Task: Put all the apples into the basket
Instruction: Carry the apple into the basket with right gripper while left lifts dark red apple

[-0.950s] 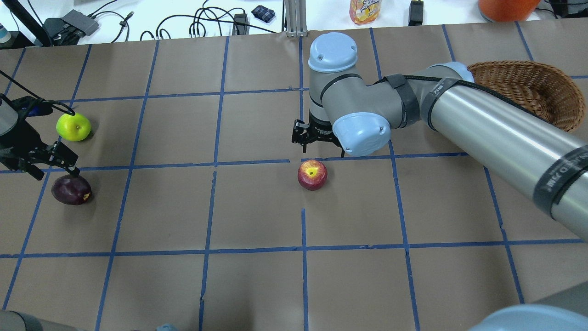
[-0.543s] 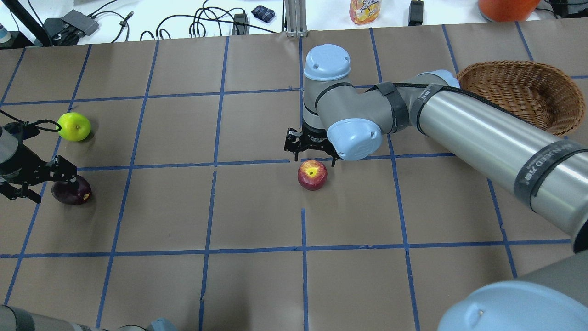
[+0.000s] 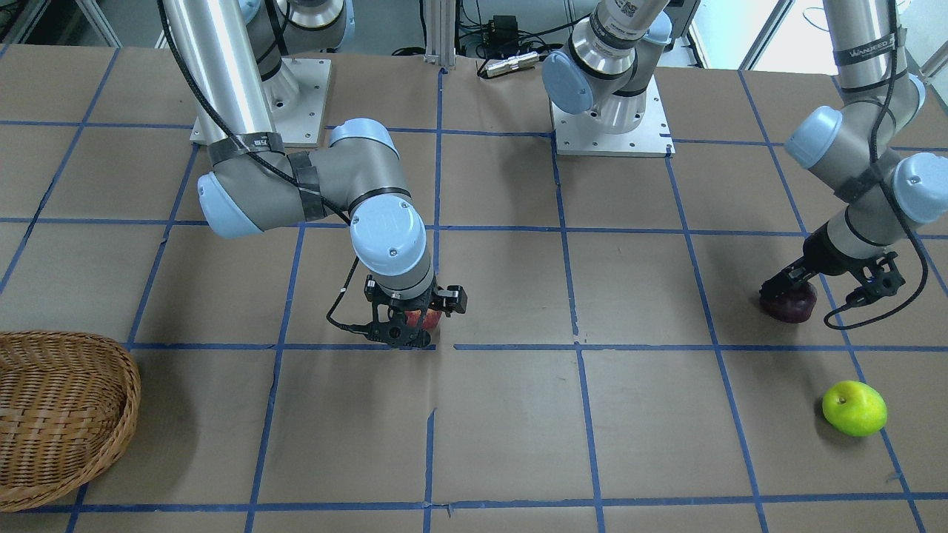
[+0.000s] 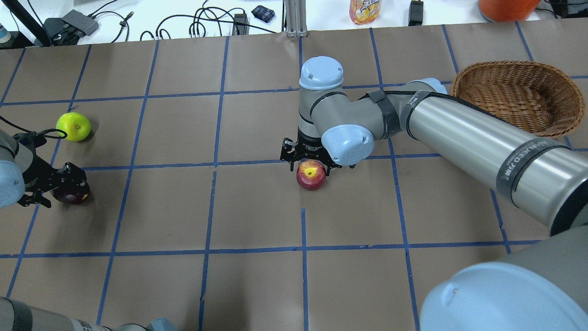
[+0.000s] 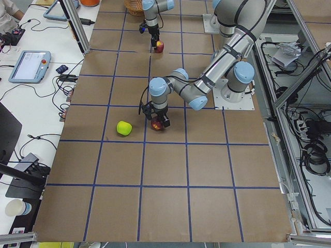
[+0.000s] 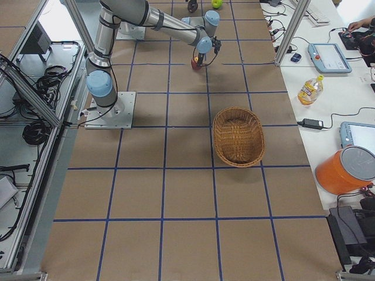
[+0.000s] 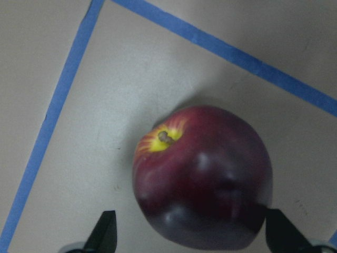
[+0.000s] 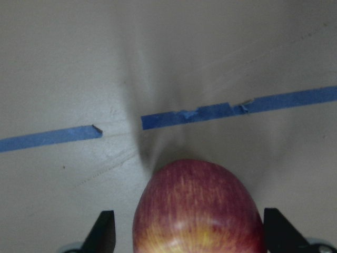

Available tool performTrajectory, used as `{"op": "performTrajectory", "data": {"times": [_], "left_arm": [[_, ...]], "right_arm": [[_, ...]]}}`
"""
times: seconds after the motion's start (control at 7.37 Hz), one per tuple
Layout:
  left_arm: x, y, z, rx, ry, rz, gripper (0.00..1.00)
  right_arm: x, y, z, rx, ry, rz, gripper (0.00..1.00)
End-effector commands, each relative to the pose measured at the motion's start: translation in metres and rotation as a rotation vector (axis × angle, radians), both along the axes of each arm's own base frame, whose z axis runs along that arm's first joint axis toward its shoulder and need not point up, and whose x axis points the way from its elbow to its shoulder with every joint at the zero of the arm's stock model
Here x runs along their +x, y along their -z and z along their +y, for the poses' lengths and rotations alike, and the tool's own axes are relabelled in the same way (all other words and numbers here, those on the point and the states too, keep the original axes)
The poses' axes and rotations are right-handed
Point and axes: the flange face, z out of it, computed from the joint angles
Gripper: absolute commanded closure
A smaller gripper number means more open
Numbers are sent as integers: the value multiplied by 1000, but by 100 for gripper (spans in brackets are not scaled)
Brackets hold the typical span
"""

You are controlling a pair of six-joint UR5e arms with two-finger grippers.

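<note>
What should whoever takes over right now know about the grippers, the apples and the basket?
Left gripper: open, fingers either side of the maroon apple.
Right gripper: open, straddling the red apple mid-table.
Green apple: loose on the table, near the maroon one.
Basket: empty, on the right arm's side.
Done: no apple is in the basket. Left: grasp and carry all three.

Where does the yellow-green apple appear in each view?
Front-facing: yellow-green apple lower right.
Overhead: apple far left.
Exterior left: apple left of centre.
Exterior right: apple at top edge.
Left wrist: not in it.
Right wrist: not in it.
Landmark: the maroon apple nearest it.
</note>
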Motion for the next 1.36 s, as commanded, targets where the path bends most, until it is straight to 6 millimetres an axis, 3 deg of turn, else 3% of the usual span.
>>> {"op": "performTrajectory", "data": {"times": [0.0,0.14,0.41,0.54,0.68,0.95,1.09,1.22], "left_arm": [[0,6,-5,-20,0,22,0],[2,1,-10,-36,15,24,0],[-3,-9,-26,-57,46,7,0],[-6,-7,-28,-54,52,10,0],[-5,-3,-29,-49,52,14,0],[-4,7,-30,-39,52,22,0],[-4,5,-33,-43,66,20,2],[-3,4,-34,-44,121,19,15]], "right_arm": [[4,2,3,15,-1,-5,58],[3,0,3,9,-3,4,100],[2,-12,0,-11,3,2,100],[-12,-28,-7,0,23,9,100],[-34,-60,-21,-32,50,35,100],[-142,-154,-63,-37,109,29,100],[-208,-188,-87,-52,90,43,100],[-278,-210,-104,-78,37,80,100]]}}
